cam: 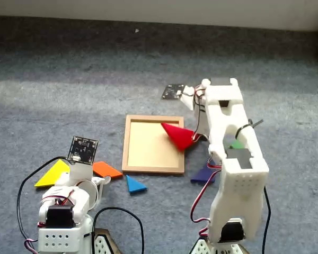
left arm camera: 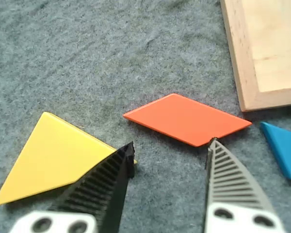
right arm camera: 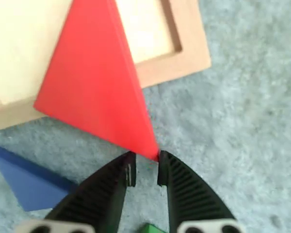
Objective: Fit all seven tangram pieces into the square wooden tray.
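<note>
The square wooden tray (cam: 126, 143) lies mid-table. A red triangle (cam: 179, 135) leans across its right rim, partly inside. My right gripper (right arm camera: 146, 162) sits at that triangle's outer corner (right arm camera: 94, 92), fingers narrowly open, the corner just touching one fingertip (right arm camera: 163, 162). A dark blue piece (right arm camera: 24, 182) and a green piece (cam: 236, 144) lie beside that arm. My left gripper (left arm camera: 172, 145) hovers open over the near edge of the orange parallelogram (left arm camera: 186, 119), between the yellow triangle (left arm camera: 51, 155) and a light blue triangle (left arm camera: 283, 148). The tray's corner (left arm camera: 242, 73) lies just beyond.
The grey carpet runs wide behind the tray. The right arm's white body (cam: 230, 159) stretches along the tray's right side, over the green and dark blue pieces. The left arm's base (cam: 63, 222) stands at the near left.
</note>
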